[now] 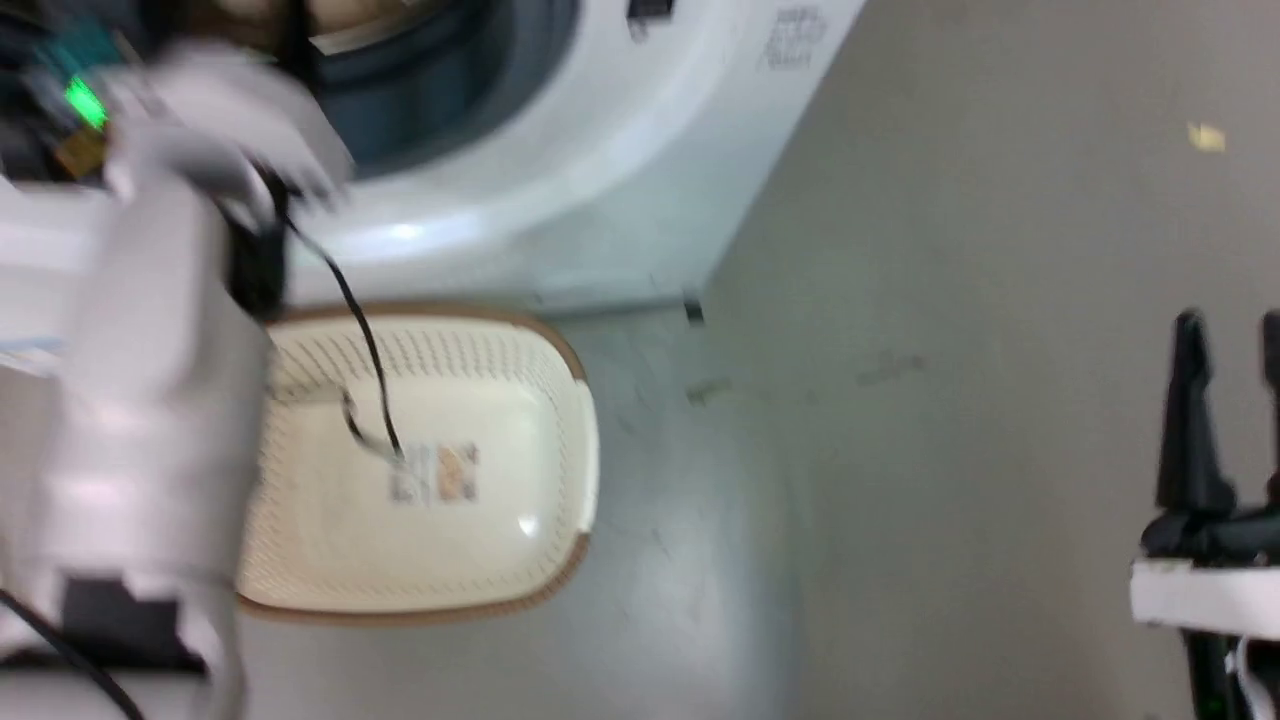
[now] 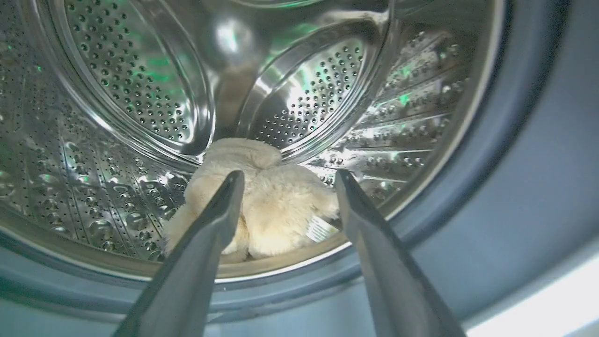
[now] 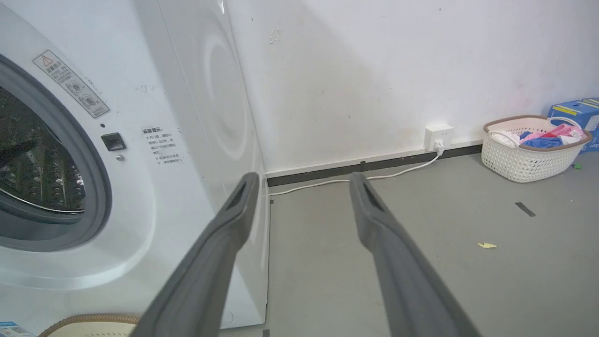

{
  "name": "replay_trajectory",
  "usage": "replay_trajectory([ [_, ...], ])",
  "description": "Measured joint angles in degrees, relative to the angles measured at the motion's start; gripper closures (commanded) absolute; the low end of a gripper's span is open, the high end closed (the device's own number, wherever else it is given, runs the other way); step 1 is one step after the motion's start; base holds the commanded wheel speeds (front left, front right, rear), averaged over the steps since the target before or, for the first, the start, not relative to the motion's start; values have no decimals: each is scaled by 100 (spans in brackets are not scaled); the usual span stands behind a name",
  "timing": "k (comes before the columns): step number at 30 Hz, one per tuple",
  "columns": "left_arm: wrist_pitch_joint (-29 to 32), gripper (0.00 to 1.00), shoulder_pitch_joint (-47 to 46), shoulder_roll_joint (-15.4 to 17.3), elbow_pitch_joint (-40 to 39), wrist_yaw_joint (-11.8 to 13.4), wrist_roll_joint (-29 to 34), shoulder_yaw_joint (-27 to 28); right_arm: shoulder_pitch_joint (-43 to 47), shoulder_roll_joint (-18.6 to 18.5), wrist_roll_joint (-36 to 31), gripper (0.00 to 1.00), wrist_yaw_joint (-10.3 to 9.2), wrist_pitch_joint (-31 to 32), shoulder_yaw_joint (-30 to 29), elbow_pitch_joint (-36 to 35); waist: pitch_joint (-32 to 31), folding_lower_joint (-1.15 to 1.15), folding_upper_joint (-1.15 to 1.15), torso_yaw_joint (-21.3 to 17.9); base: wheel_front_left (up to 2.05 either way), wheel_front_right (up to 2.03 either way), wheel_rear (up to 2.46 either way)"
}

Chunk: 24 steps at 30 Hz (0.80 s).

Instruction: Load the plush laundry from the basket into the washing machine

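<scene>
Left wrist view looks into the steel drum (image 2: 131,84): left gripper (image 2: 288,174) fingers spread apart, holding nothing, and the plush laundry (image 2: 276,210) lying on the drum floor just past the tips, its white tag (image 2: 319,229) near the right-hand finger. Head view, blurred, left to right: pale left forearm (image 1: 150,380) stretched to the washing machine (image 1: 560,200) port, the basket (image 1: 570,440) on the floor in front with its label sticker (image 1: 435,472) showing, right gripper (image 1: 1231,330) at the lower right edge, fingers parted, touching nothing. Right wrist view adds the room beyond: wall socket (image 3: 437,135), then a second basket (image 3: 529,164) of coloured clothes far right.
</scene>
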Motion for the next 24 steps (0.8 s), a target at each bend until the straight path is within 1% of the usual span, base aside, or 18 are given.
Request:
replay_trajectory([
  [5, -250, 0, 1232, -246, -489, -54, -42, -132, 396, 9, -249, 0, 0, 0, 142, -38, -747, -1, 0, 231, 0, 0, 0],
  [9, -301, 0, 2357, -597, -1112, -92, -444, 4, 701, 103, -360, 0, 0, 0, 207, -48, -1313, -1, 0, 427, 0, 0, 0],
  [10, -316, 0, 2646, -649, -1262, -93, -454, -22, 782, 141, -364, 0, 0, 0, 220, -45, -1449, -1, 0, 478, 0, 0, 0],
  [12, -324, 0, 3200, -713, -1550, -86, -456, -41, 951, 177, -406, 0, 0, 0, 279, -44, -1702, -1, 0, 577, 0, 0, 0],
  [15, -325, 0, 3928, -758, -1980, 11, -400, -94, 1153, 215, -485, 0, 0, 0, 307, -47, -2038, -1, 0, 733, 0, 0, 0],
  [20, -324, 0, 4908, -818, -2599, 177, -320, -110, 1380, 233, -643, 0, 0, 0, 368, -42, -2470, 0, 0, 952, 0, 0, 0],
  [24, -324, 0, 5509, -857, -2947, 275, -276, -66, 1493, 253, -739, 0, 0, 0, 414, -15, -2660, 1, -1, 1112, 0, 0, 0],
])
